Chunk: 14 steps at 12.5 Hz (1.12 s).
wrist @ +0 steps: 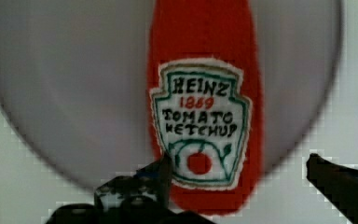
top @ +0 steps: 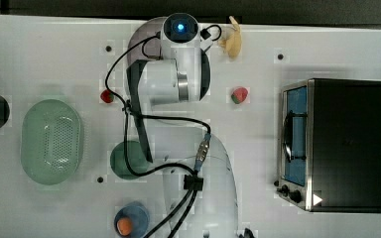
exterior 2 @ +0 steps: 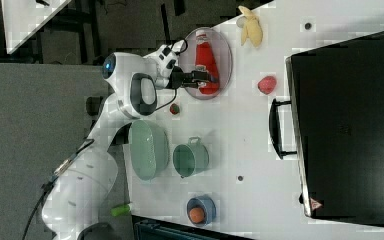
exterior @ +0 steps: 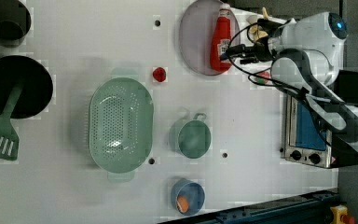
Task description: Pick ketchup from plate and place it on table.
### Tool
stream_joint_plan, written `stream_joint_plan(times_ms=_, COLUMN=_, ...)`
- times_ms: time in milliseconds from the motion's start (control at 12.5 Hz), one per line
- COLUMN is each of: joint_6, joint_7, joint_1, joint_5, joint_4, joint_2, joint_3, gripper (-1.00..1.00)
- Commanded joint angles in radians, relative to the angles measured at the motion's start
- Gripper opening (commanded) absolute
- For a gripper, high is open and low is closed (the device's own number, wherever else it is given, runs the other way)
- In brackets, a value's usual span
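Ketchup: you have the ketchup (exterior: 221, 38) lying flat on the plate (exterior: 193, 39) at the top centre of the left view, white cap toward the top edge. In the wrist view the ketchup (wrist: 205, 93) shows its label face-up, reading "Heinz 1869 Tomato Ketchup".

Plate: the plate (exterior 2: 225, 57) sits in the upper middle of the right view, near the table's far edge, with the bottle (exterior 2: 207, 62) across it.

Hand: your gripper (wrist: 242, 179) stands with its fingers (wrist: 340, 179) wide apart, one to each side of the bottle's base end, nothing held. In the left view the gripper (exterior: 230, 52) is at the bottle's lower right side; you cannot tell whether a finger touches it.

Arm: in the top view the arm (top: 178, 74) covers the plate from above.

Table: the table (exterior: 74, 37) is white, with a few small dark holes.

Nearby: a banana (exterior 2: 251, 27) lies just beside the plate toward the right view's upper right. A green basket (exterior: 120, 123) fills the left view's centre left, with a green cup (exterior: 193, 138) to the left view's right of it. A toaster oven (top: 335, 144) is at the top view's right.
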Motion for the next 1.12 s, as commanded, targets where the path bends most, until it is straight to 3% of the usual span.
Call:
stream_joint_plan(times_ms=80, joint_6=0.041, joint_7=-0.05, joint_1=0.023, joint_5=0.003, joint_4=0.086, joint_2=0.05, joint_3=0.002, gripper=1.0)
stream_joint_plan(times_ms=480, joint_6=0.071, joint_7=-0.051, joint_1=0.024, joint_5=-0.038, joint_4=0.147, joint_2=0.136, joint_3=0.0, gripper=1.0)
stream_joint_plan(times_ms=560, joint_6=0.078, joint_7=-0.051, joint_1=0.023, joint_5=-0.038, joint_4=0.148, joint_2=0.145, joint_3=-0.001, gripper=0.93)
stream_joint_plan(times_ms=800, joint_6=0.094, joint_7=-0.05, joint_1=0.024, joint_5=-0.038, joint_4=0.156, joint_2=0.144, joint_3=0.002, gripper=0.2)
stream_joint_plan(times_ms=1120, joint_6=0.088, joint_7=-0.051, joint_1=0.023, joint_5=-0.038, joint_4=0.166, joint_2=0.126, joint_3=0.002, gripper=0.15)
